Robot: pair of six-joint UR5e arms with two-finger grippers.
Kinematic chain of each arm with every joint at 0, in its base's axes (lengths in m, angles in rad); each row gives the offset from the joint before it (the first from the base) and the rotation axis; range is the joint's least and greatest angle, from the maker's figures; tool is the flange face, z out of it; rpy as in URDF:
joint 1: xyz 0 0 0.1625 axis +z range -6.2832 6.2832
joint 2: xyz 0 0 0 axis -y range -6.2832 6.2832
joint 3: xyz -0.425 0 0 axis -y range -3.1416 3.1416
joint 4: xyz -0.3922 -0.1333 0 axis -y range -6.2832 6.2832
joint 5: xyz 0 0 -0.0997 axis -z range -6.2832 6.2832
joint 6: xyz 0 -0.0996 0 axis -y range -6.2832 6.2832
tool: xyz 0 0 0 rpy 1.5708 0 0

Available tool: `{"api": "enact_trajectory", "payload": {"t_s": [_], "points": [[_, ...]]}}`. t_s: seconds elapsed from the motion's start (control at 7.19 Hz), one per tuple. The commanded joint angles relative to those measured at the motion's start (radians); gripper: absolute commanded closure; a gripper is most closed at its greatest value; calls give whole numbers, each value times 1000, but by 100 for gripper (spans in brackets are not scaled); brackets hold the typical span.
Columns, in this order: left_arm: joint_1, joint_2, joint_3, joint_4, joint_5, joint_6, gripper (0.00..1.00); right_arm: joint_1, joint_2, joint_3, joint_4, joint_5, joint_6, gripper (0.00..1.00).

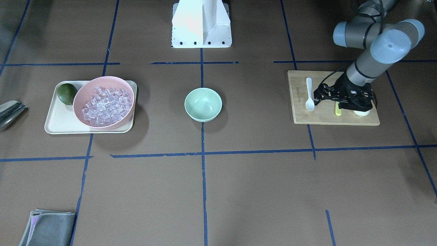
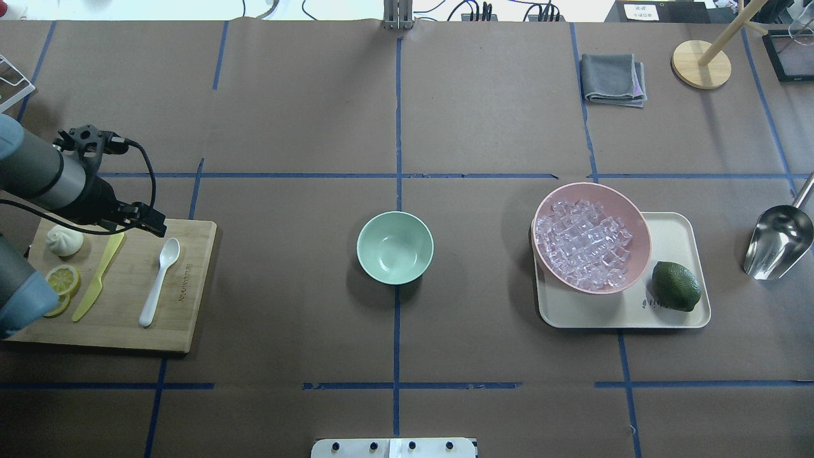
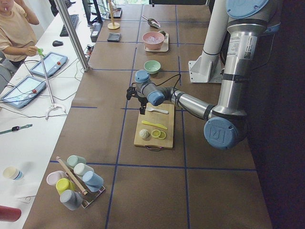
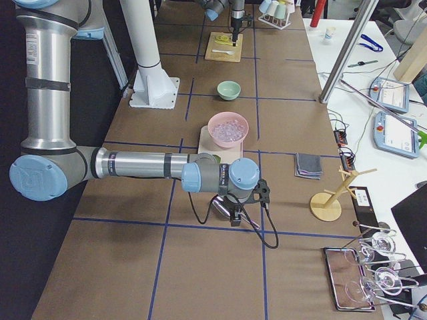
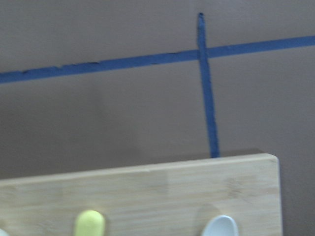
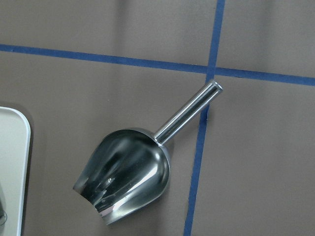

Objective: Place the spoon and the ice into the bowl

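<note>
Start at the robot's left end of the table. There the spoon (image 2: 159,280) lies flat on the cutting board (image 2: 191,318), just beside the yellow knife (image 2: 98,277) and apart from it. Its long axis runs from the robot's side toward yours, leaning a little toward the table's middle. The handle end is nearest the robot and the oval head points at the board's far edge. The left gripper (image 2: 149,222) hangs over that far edge, close by the spoon's head; its jaws stand wide open. Farther along, the bowl (image 2: 394,248) sits empty at mid-table. Beyond it the ice (image 2: 582,245) is heaped in a pink bowl (image 2: 629,210) on a tray (image 2: 674,229), beside an avocado (image 2: 676,286). Farthest off, the right gripper (image 4: 235,215) hovers over a metal scoop (image 2: 777,245); it is wide open too.
</note>
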Motion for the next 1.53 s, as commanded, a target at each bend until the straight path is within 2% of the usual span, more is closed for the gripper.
{"api": "enact_trajectory", "payload": {"t_s": [0.0, 0.42, 0.56, 0.83, 1.11, 1.39], "points": [[74, 4, -16, 36, 29, -22, 3, -33, 1, 0, 0, 5, 0, 0], [129, 7, -2, 47, 29, 15, 12, -58, 2, -5, -2, 24, 2, 0], [129, 5, -13, 47, 26, 15, 18, -62, 2, -5, -2, 27, 3, 0], [129, 7, -18, 47, 24, 15, 80, -64, 4, -8, -2, 25, 2, 0], [128, 8, -7, 49, 26, 14, 100, -64, 2, -17, -2, 27, 2, 0], [118, -1, -47, 117, 18, 14, 100, -64, 2, -21, -2, 27, 2, 0]]}}
